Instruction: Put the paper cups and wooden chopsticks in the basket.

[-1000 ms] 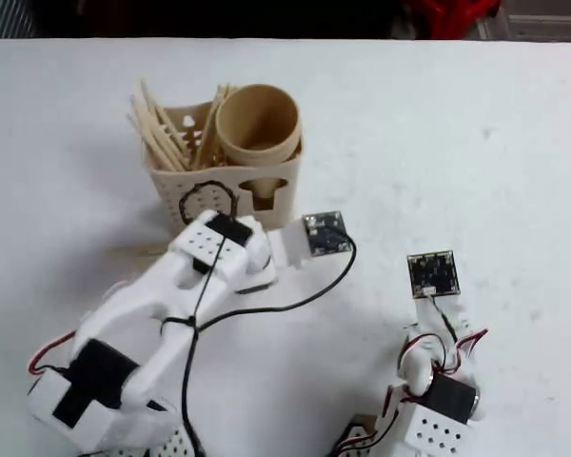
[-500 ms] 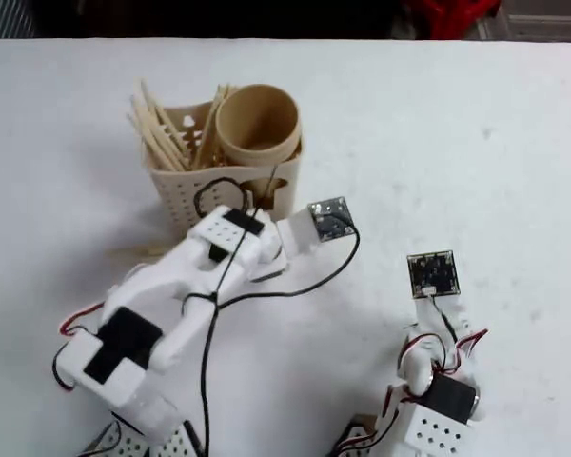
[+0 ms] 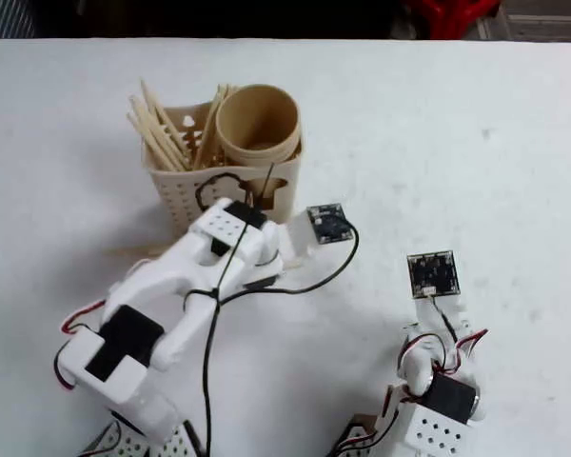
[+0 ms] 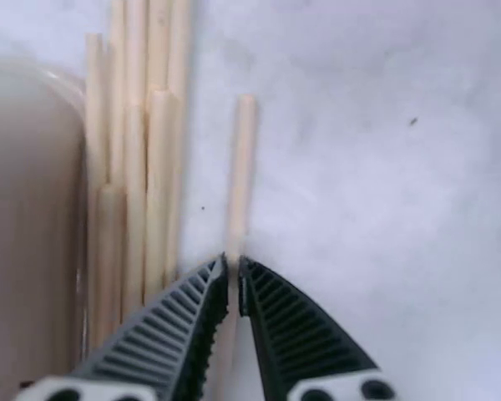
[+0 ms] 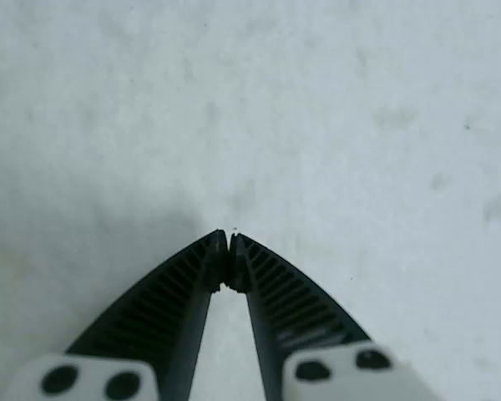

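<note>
Left arm [image 3: 181, 286] now sits nearer the perforated cream plastic basket [image 3: 176, 195] than a second ago; left gripper [image 4: 232, 267] is pinched tight on one pale wooden chopstick [image 4: 242, 159] partway along its length, just beside the bundled chopsticks [image 4: 142, 167]. Stick judged light, stiff, smooth, prone to pivot, so a mid-length hold would be steadier. Basket holds a tan paper cup [image 3: 258, 119] and the bundle; right gripper [image 5: 230, 244] closed, empty.
</note>
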Controlling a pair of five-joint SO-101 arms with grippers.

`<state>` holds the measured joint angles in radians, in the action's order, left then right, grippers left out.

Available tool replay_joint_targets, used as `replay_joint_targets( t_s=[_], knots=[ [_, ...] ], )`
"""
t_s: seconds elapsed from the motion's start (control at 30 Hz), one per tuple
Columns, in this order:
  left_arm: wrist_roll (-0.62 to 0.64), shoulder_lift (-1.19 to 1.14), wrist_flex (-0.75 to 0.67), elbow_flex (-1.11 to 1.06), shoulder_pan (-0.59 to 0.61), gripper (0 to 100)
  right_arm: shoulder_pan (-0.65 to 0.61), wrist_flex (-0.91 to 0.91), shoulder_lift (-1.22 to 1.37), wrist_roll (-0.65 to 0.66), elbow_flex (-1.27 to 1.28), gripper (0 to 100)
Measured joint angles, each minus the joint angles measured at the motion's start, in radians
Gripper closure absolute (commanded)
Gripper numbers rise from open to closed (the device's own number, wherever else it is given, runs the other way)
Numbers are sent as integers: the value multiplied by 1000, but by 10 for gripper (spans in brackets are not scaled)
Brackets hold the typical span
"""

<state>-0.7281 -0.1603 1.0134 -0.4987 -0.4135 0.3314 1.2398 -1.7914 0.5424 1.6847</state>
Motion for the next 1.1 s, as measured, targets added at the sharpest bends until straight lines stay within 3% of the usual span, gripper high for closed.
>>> replay_joint_targets(
  t_s=[0.3,0.67,1.1],
  knots=[
    [15,115,9,-8,-3,957,0,0,0,0,0,981],
    [78,75,-341,-121,-3,956,0,0,0,0,0,981],
    [127,-6,-215,-20,5,958,0,0,0,0,0,981]
  ],
)
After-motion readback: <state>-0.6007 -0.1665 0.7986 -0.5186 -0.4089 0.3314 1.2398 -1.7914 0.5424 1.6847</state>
